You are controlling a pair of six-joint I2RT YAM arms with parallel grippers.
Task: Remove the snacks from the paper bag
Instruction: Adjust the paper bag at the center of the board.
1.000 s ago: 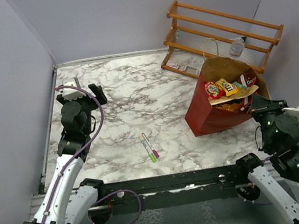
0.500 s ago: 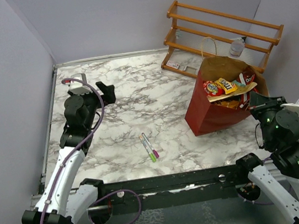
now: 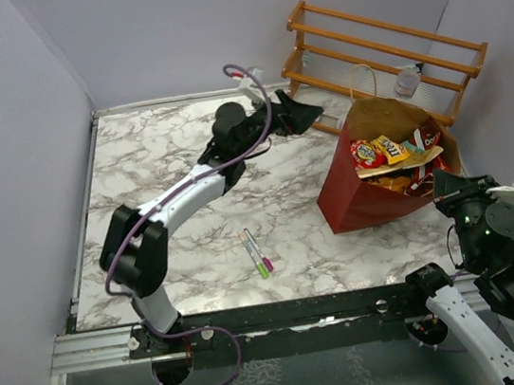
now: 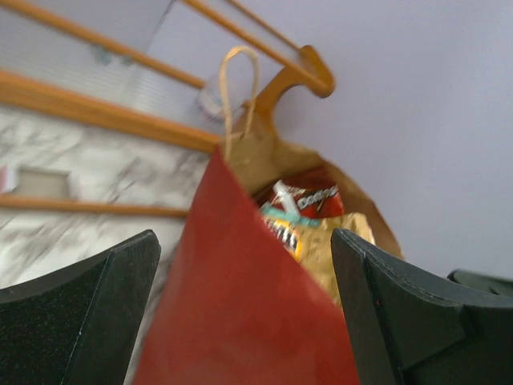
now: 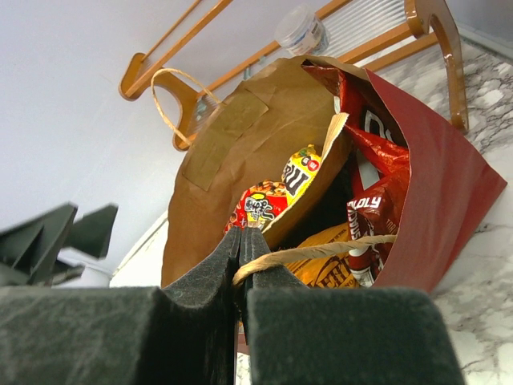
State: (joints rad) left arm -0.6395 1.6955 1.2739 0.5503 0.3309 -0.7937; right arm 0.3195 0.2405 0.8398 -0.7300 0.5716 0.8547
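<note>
While the snacks [image 3: 387, 150] all sit inside the paper bag [image 3: 358, 197] nr the rack [image 3: 379, 36], 0 are out. The right gripper [image 5: 242, 241] pinches its string handle [image 5: 321, 250], and the left gripper [image 4: 244, 241] gapes empty beside it. All unloading's left.

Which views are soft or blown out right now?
Left wrist: soft throughout, the paper bag and wooden rack both blurred. Right wrist: crisp, print on the snacks legible. Top external: sharp, evenly lit, no glare on the table.
</note>
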